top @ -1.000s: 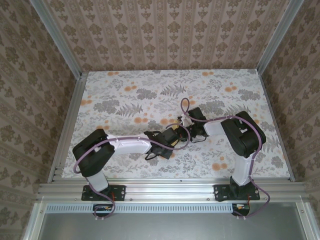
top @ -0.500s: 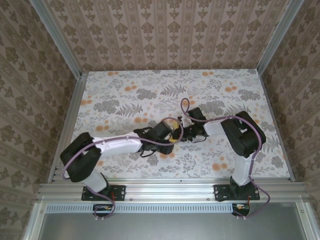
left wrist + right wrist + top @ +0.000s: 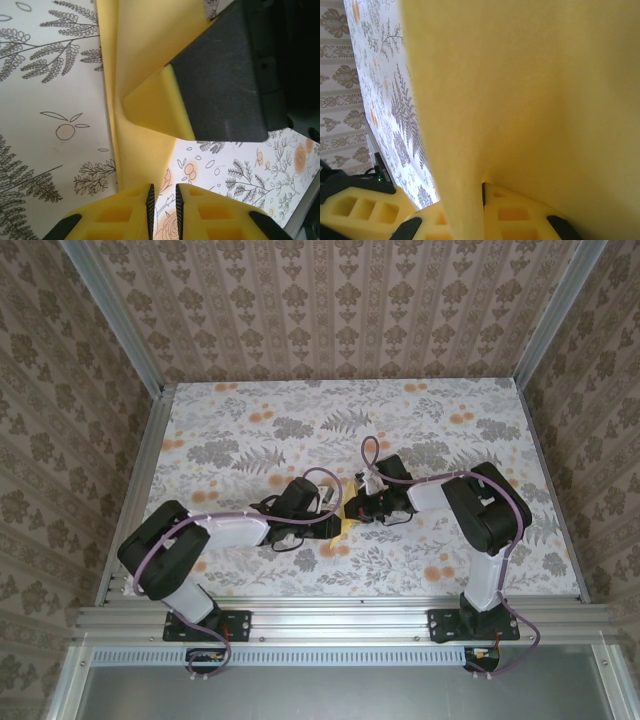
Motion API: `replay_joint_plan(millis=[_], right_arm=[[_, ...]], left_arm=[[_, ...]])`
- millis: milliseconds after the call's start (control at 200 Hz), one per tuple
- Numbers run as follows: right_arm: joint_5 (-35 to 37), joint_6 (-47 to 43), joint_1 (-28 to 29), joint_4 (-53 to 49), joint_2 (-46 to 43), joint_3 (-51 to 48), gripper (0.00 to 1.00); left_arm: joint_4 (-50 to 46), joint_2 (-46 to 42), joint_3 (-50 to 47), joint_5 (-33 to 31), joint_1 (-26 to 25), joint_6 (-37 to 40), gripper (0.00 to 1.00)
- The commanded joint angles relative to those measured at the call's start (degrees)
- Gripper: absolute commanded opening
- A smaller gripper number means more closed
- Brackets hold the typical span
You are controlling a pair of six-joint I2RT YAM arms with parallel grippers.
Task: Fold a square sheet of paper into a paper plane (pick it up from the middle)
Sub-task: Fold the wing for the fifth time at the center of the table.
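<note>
Right now we see the right gripper (image 3: 472,212) clamped on the yellow paper (image 3: 145,60), with the sheet rising from between its two yellow fingers (image 3: 515,220). The paper is folded, with a triangular flap bent over. It sits near the middle of the flower-printed table (image 3: 230,430), where the two arms meet. The left gripper (image 3: 163,202) is just beside the sheet's lower edge, its jaws a narrow slit apart, and we see tablecloth through the gap.

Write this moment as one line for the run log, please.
stage: folding | right claw: shut on yellow paper | left claw: slightly open, empty, at paper edge
</note>
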Motion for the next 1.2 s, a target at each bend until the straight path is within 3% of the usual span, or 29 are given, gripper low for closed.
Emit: replay_joint_plan(millis=[0, 820, 1200], right_arm=[[6.6, -1.7, -0.1, -2.5, 3.4, -1.4, 0.07], [6.8, -1.6, -0.1, -2.4, 3.7, -1.6, 0.11], [6.8, -0.9, -0.1, -3.2, 2.1, -0.9, 0.11]], left_arm=[[3.3, 1.7, -0.3, 2.3, 0.4, -1.3, 0.22], [4.3, 5.9, -0.4, 2.9, 0.4, -1.2, 0.26], [-2.1, 5.9, 0.1, 0.2, 0.2, 1.7, 0.13]])
